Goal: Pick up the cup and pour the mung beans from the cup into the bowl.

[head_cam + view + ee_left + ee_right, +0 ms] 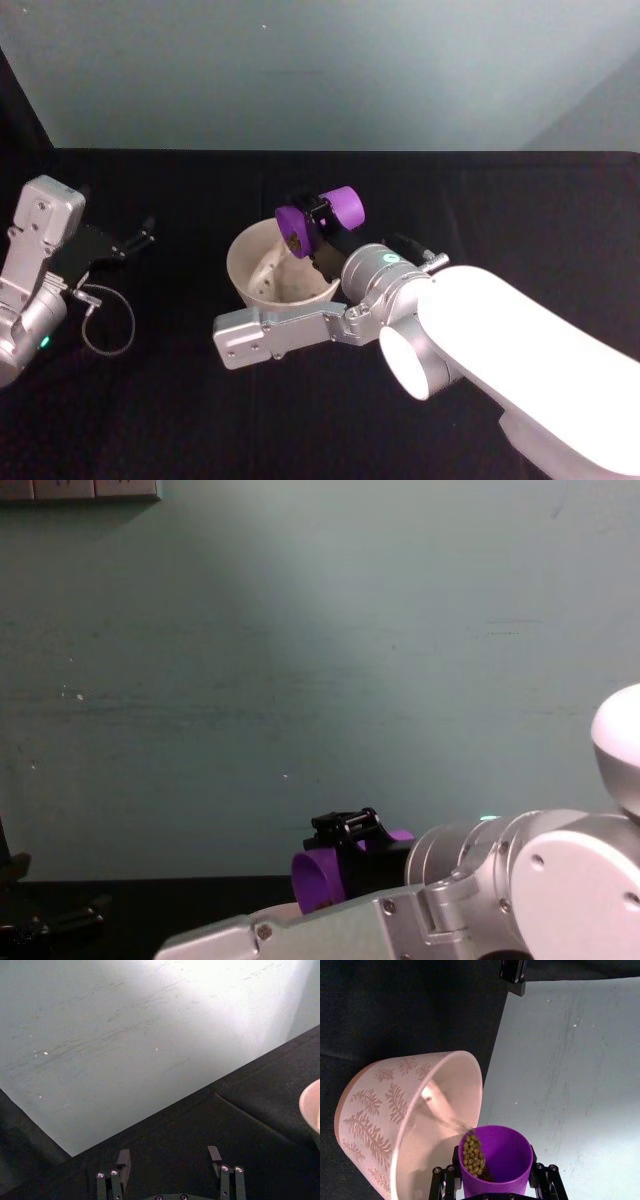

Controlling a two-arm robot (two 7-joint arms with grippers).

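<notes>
- Ok, R gripper has the cup clamped by its sides, fingers snug against it.
- Cup's tipped nearly flat above the bowl, mouth over the bowl's far-right rim.
- Mung beans are heaped at the cup's low lip.
- Bowl stands mid-table on the black table.
- L gripper sits at the table's left, fingers spread wide w/ nothing between, well apart from the bowl.

black table | pale green wall behind | wall plates, possibly sockets
</notes>
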